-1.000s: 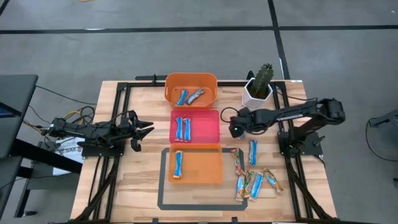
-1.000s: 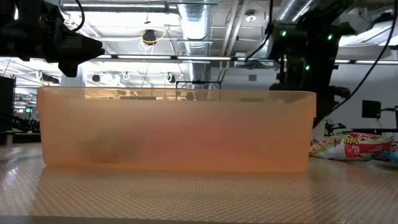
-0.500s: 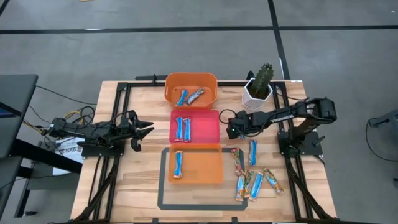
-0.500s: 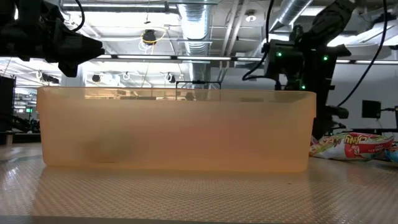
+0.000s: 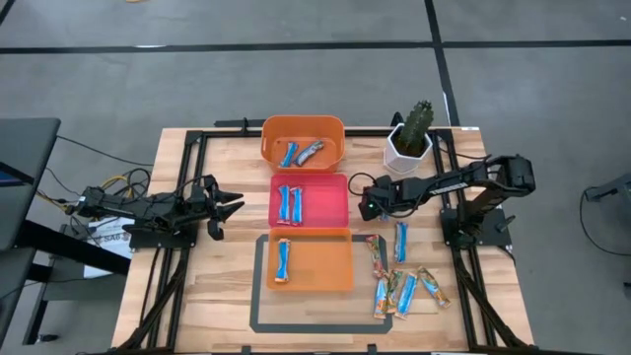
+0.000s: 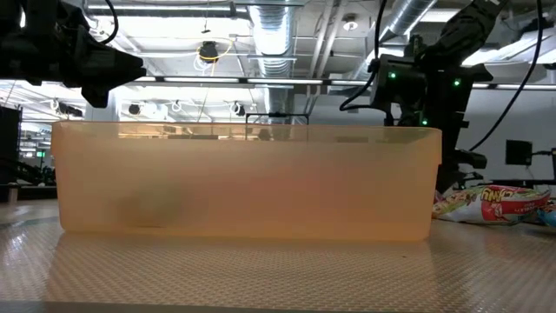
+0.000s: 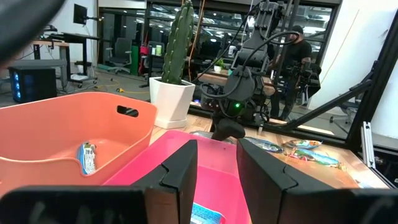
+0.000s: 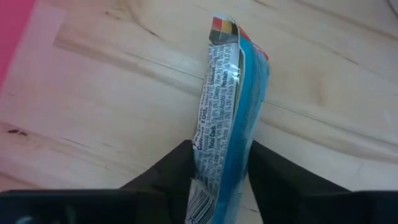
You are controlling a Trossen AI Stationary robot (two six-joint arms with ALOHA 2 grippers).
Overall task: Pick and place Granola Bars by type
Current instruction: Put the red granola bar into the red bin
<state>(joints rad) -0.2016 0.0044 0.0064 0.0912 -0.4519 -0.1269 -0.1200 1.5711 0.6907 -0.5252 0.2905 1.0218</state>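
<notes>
Above the wooden table, a blue bar sits between the right pincer's fingers.

Robotics lab, exposed ceiling ducts, desks with office chairs, framed wooden workbench on concrete floor

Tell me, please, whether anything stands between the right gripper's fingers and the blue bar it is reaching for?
Nothing visible does: the blue bar already lies between the right gripper's two fingers on bare wood.
</notes>
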